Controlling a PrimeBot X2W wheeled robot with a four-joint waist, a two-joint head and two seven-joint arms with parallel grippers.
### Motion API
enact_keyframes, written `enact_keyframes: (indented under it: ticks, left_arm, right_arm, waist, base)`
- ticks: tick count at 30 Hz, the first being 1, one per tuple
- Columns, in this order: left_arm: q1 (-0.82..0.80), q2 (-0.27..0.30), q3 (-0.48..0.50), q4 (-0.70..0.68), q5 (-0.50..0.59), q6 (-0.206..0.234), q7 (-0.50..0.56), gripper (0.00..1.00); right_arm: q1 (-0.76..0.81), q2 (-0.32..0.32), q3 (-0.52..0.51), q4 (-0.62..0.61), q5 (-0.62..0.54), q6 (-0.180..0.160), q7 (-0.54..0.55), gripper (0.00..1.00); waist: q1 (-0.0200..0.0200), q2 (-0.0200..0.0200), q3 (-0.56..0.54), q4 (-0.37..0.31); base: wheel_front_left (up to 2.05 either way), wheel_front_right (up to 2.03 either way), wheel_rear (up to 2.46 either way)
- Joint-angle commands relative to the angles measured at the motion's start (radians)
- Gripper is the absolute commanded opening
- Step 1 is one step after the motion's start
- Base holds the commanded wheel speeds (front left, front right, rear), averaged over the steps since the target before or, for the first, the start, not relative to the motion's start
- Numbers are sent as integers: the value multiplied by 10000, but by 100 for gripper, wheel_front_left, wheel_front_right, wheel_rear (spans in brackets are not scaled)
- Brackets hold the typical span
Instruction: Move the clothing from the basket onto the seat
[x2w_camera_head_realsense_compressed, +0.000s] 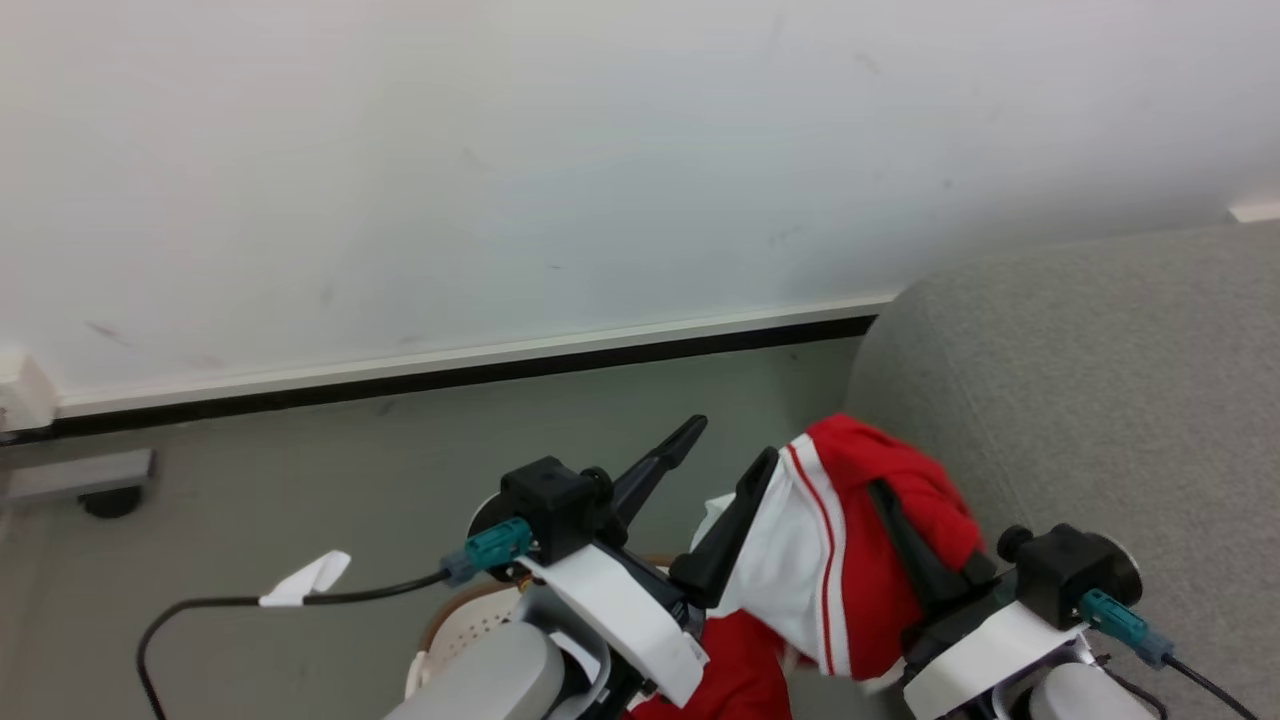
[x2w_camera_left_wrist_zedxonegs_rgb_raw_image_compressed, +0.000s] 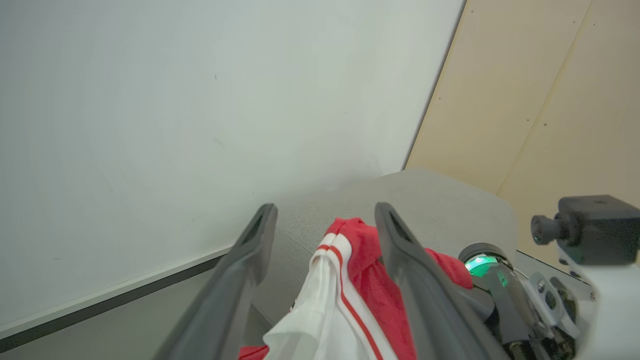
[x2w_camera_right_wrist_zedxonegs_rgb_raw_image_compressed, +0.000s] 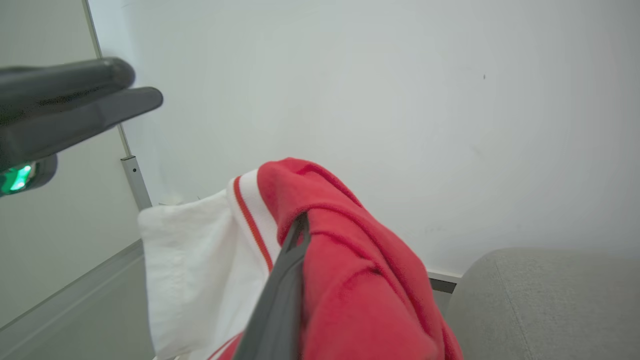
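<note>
The clothing (x2w_camera_head_realsense_compressed: 850, 570), a red jersey with a white panel and red-white stripe trim, hangs bunched in the air beside the seat (x2w_camera_head_realsense_compressed: 1100, 400). My right gripper (x2w_camera_head_realsense_compressed: 885, 500) is shut on the clothing, with red cloth draped over its fingers (x2w_camera_right_wrist_zedxonegs_rgb_raw_image_compressed: 280, 300). My left gripper (x2w_camera_head_realsense_compressed: 728, 448) stands open just left of the clothing, its fingers (x2w_camera_left_wrist_zedxonegs_rgb_raw_image_compressed: 260, 235) spread wide, and the clothing (x2w_camera_left_wrist_zedxonegs_rgb_raw_image_compressed: 345, 290) shows between them. A part of the basket (x2w_camera_head_realsense_compressed: 465, 625) peeks out under my left forearm. More red cloth (x2w_camera_head_realsense_compressed: 735, 670) hangs toward the bottom edge.
A white wall (x2w_camera_head_realsense_compressed: 500, 150) with a dark baseboard (x2w_camera_head_realsense_compressed: 450, 375) runs behind the grey floor (x2w_camera_head_realsense_compressed: 300, 470). A grey base on a caster (x2w_camera_head_realsense_compressed: 95, 485) stands at the far left. A black cable with a white tag (x2w_camera_head_realsense_compressed: 305, 580) loops near the basket. A beige panel (x2w_camera_left_wrist_zedxonegs_rgb_raw_image_compressed: 550, 100) stands behind the seat (x2w_camera_left_wrist_zedxonegs_rgb_raw_image_compressed: 450, 200).
</note>
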Motion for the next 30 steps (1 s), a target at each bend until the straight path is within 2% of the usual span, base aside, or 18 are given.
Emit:
enact_keyframes:
  ticks: [1,12,18,24,30]
  left_arm:
    - [176,89,76,-21,-39,68,-95,100]
    - [241,96,13,274,395,-34,-570,100]
    - [7,116,-95,604,868,-63,-694,100]
    - [-137,53,-196,947,1278,-114,-755,100]
    - [-218,-50,-236,1162,1506,-262,-772,100]
  right_arm:
    - [46,-105,-243,-241,-223,-18,-1,0]
    - [589,-644,-2230,-1684,-1076,-18,-1,0]
    - [1023,-497,-3175,-2430,-876,-18,1,0]
    - [1346,-456,-3524,-2820,-976,-18,1,0]
    - [1441,-452,-3739,-2937,-1037,-18,1,0]
  waist:
    - [0,-1,137,-721]
    - [0,-1,445,-2518]
    - [0,-1,759,-3267]
    - [0,-1,1053,-3627]
    - [0,-1,1225,-3621]
  base:
    - [0,0,0]
    - [0,0,0]
    - [0,0,0]
    - [0,0,0]
    - [0,0,0]
